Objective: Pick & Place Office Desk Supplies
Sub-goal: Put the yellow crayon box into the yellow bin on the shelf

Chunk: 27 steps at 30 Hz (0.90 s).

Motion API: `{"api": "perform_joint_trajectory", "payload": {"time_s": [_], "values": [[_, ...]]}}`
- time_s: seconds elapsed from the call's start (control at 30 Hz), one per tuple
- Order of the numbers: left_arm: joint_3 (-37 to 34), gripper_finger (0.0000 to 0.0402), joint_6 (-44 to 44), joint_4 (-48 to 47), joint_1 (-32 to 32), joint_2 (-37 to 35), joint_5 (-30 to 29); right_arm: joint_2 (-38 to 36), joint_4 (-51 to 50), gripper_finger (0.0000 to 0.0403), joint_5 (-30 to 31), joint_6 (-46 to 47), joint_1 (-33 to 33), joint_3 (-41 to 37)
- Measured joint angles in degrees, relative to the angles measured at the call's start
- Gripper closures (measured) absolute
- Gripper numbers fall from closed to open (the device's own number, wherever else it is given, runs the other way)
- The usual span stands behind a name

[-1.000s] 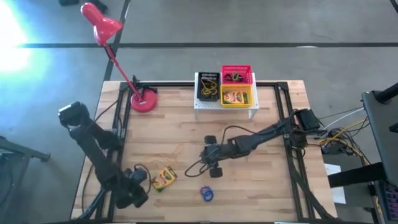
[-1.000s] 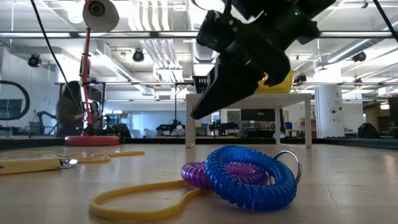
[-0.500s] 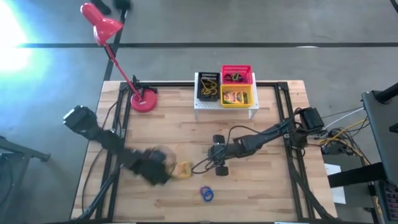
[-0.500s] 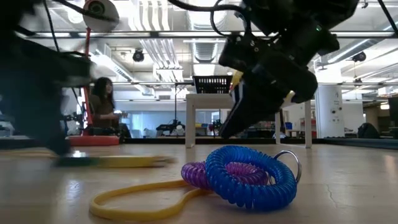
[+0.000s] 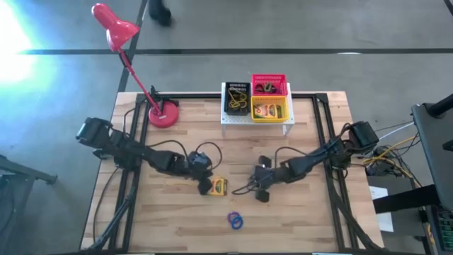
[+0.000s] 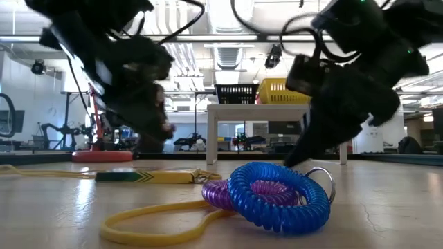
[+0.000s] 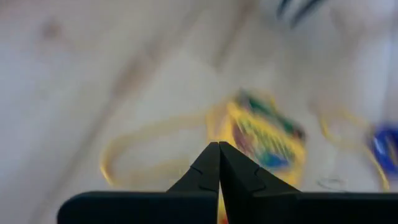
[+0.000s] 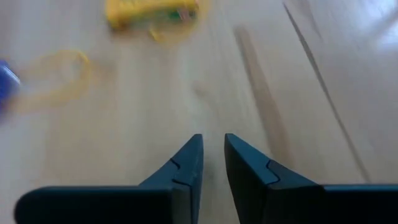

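**Two arms converge on a crayon box mid-table**

The left gripper (image 5: 206, 185) sits just beside the crayon box (image 5: 218, 186), its fingers pressed together on nothing, the box lying flat on the table (image 5: 311, 219). The right gripper (image 5: 260, 191), on the box's other side and near it, shows a narrow gap and holds nothing. Blue and purple coil rings (image 5: 235, 221) lie near the box. The box has already been shifted toward mid-table; next, likely, the fingers must reopen and straddle the box.

One camera looks straight down, one level across the table (image 5: 297, 212), two from the wrists.
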Motion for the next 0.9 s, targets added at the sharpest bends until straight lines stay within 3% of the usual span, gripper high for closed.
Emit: {"api": "perform_joint_trajectory", "payload": {"time_s": [0.17,0.3,0.43,0.57,0.7,0.9], "values": [[2.0,0.0395,-2.8,-11.5,-3.8,-0.6,6.0,2.6,16.4,0.0321,-3.0,1.0,0.1,-2.9],[-0.4,0.0395,-7.6,-11.1,-6.5,-0.6,6.6,5.8,20.7,0.0286,-7.1,0.5,-0.9,-0.8],[-4.0,0.0395,-9.5,-3.1,-7.1,-0.5,6.3,8.5,17.5,0.0252,-7.9,-5.8,-1.2,3.7],[-7.6,0.0395,-10.6,8.0,-7.2,0.7,6.4,8.3,6.4,0.0236,-8.1,-12.4,-1.4,8.5],[-8.3,0.0395,-10.6,14.7,-7.2,4.4,6.3,8.2,-1.9,0.0236,-9.8,-14.2,-2.2,12.2],[-6.3,0.0395,-8.2,21.9,-6.9,10.7,6.3,8.6,-4.8,0.0251,-16.1,-14.4,-3.9,12.8]]}}
